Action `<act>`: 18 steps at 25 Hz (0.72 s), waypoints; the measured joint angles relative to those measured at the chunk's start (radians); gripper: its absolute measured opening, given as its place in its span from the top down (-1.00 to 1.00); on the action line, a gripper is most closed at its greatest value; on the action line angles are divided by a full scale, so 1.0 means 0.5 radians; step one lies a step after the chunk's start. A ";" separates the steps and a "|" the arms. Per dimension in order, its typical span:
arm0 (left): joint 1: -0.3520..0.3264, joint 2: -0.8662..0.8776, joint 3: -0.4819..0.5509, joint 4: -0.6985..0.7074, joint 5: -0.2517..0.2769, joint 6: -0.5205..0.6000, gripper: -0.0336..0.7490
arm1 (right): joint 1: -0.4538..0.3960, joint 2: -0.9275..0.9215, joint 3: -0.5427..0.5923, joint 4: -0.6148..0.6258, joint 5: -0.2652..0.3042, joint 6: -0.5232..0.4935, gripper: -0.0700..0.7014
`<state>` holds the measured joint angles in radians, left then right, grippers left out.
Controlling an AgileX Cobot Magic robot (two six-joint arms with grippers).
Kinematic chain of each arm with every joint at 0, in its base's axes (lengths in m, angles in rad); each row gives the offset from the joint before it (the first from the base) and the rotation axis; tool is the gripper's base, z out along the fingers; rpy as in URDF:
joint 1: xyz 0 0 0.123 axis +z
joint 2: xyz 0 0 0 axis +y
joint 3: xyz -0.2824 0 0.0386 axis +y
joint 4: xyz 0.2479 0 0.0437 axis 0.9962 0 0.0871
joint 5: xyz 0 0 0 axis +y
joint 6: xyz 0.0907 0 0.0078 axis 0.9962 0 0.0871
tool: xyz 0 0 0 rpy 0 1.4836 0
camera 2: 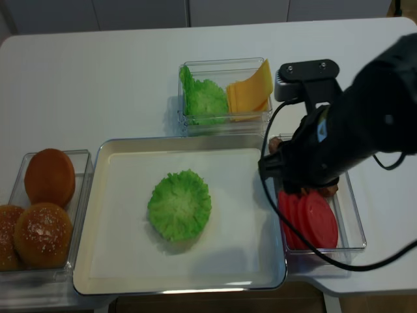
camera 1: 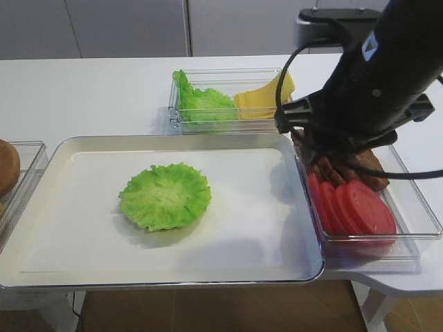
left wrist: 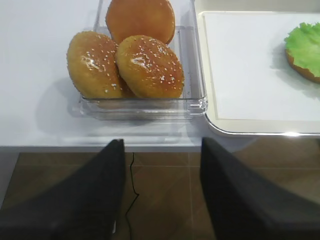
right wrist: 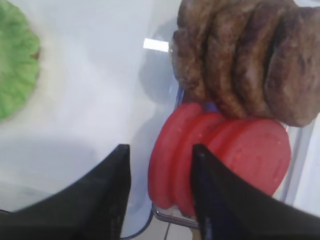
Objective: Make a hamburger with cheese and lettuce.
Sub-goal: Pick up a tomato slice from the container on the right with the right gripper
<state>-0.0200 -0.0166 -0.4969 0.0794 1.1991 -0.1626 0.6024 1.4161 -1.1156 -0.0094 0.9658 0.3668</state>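
Lettuce (camera 1: 165, 196) lies flat at tray (camera 1: 62, 149) centre. Right gripper (right wrist: 161, 192) right of tray, jaws parted astride outermost tomato slice (right wrist: 167, 150), not clamped. Left gripper (left wrist: 162, 192) jaws released.

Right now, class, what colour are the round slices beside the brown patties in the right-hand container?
The tomato slices are red, clearest in the right wrist view.

The lettuce (camera 1: 165, 196) lies on the tray (camera 1: 62, 153), buns (camera 2: 43, 215) left, tomato slices (camera 1: 353, 207) right.
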 joint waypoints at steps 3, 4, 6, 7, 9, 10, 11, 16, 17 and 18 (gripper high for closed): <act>0.000 0.000 0.000 0.000 0.000 0.000 -0.01 | 0.051 0.098 -0.033 -0.068 0.064 0.073 0.05; 0.000 0.000 0.000 0.000 0.000 0.000 -0.01 | 0.061 0.127 -0.032 -0.079 0.073 0.082 0.05; 0.000 0.000 0.000 0.000 0.000 0.000 -0.01 | 0.075 0.174 -0.034 -0.088 0.082 0.095 0.06; 0.000 0.000 0.000 0.000 0.000 0.000 -0.01 | 0.078 0.198 -0.038 -0.088 0.083 0.097 0.07; 0.000 0.000 0.000 0.000 0.000 0.000 -0.01 | 0.078 0.230 -0.038 -0.100 0.086 0.100 0.08; 0.000 0.000 0.000 0.000 0.000 0.000 -0.01 | 0.078 0.243 -0.038 -0.109 0.086 0.109 0.08; 0.000 0.000 0.000 0.000 0.000 0.000 -0.01 | 0.078 0.255 -0.038 -0.120 0.090 0.118 0.08; 0.000 0.000 0.000 0.000 0.000 0.000 -0.01 | 0.078 0.258 -0.041 -0.170 0.090 0.146 0.12; 0.000 0.000 0.000 0.000 0.000 0.000 -0.01 | 0.078 0.262 -0.041 -0.174 0.087 0.146 0.14; 0.000 0.000 0.000 0.000 0.000 0.000 -0.01 | 0.078 0.272 -0.041 -0.175 0.087 0.146 0.16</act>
<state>-0.0200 -0.0166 -0.4969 0.0794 1.1991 -0.1626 0.6415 1.5519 -1.1362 -0.0968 1.0092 0.4396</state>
